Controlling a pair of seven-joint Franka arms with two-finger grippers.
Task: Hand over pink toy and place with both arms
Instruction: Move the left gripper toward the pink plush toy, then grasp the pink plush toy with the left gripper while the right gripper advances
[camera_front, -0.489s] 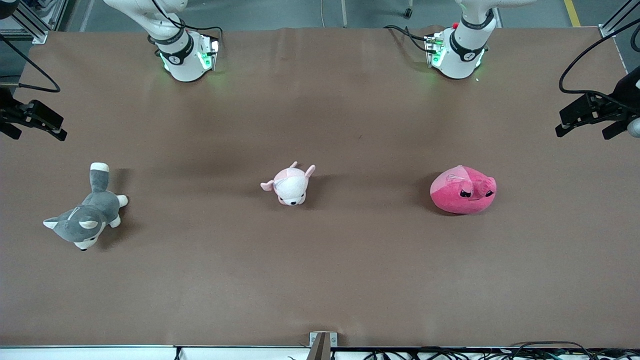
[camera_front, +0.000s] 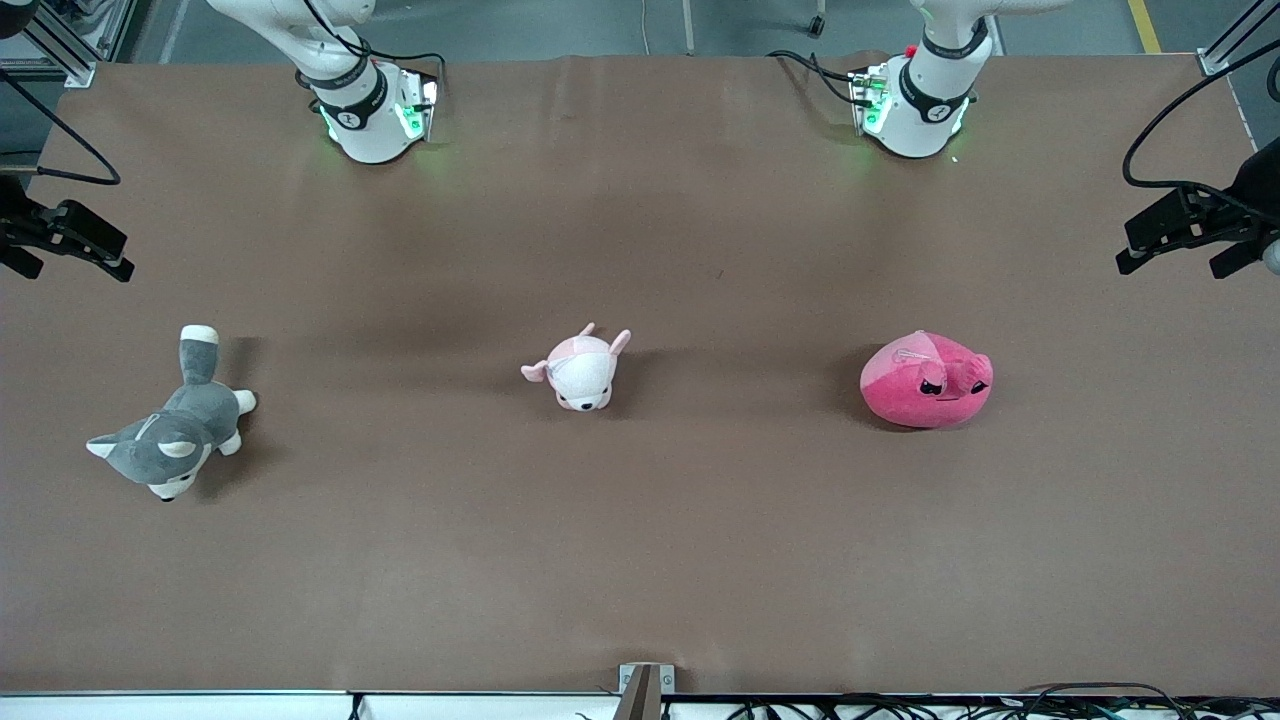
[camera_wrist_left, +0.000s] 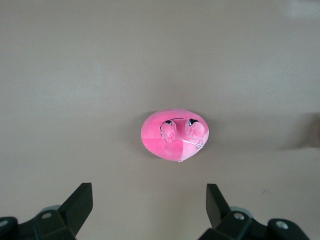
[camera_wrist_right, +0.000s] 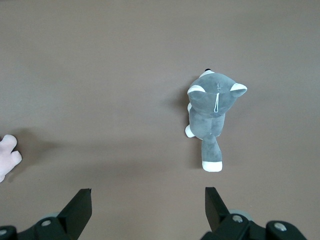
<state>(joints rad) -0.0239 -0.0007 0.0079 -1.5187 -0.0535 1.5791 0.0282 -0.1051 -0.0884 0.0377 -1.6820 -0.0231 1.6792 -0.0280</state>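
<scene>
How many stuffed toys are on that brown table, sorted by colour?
Hot-pink round blob plush: 1
Pale pink-and-white animal plush: 1
Grey-and-white husky plush: 1
Total: 3

Brown table (camera_front: 640, 560) with pink toy (camera_front: 925, 382), pale plush (camera_front: 580, 370), husky plush (camera_front: 175, 430).

Grey-and-white husky plush (camera_front: 170, 437) lies on brown table (camera_front: 640, 560), toward right arm's end. Pale pink-and-white animal plush (camera_front: 580, 369) rests mid-table, well apart from husky.
</scene>
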